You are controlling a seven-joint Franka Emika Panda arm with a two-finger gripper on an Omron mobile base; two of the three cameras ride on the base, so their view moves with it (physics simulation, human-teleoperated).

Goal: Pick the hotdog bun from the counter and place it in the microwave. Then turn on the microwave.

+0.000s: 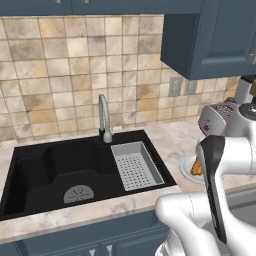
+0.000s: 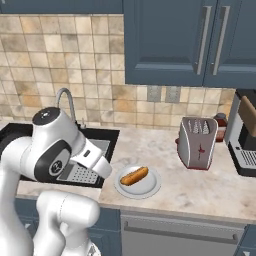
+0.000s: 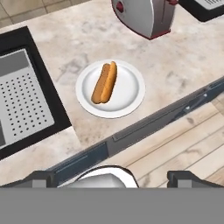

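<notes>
A: Your tool [image 3: 107, 177] hangs with its jaws spread wide and nothing between them. From the hand view it looks down from above the bench [image 3: 183, 65] edge, well apart from the food.

B: And where is the hotdog bun?

A: The hotdog bun [image 3: 104, 82] lies on the white plate [image 3: 129, 94], which sits on the bench between the black sink [image 1: 55, 170] and the silver toaster [image 2: 198, 142]. In the right base view you see it near the bench's front edge, just right of the arm.

B: So how far along are you?

A: I judge you're at the very start. The bun is not yet picked up, so the grasp, the placing and the switching-on are all left. I can't make out the microwave for certain here; you'll likely have to find it.
</notes>
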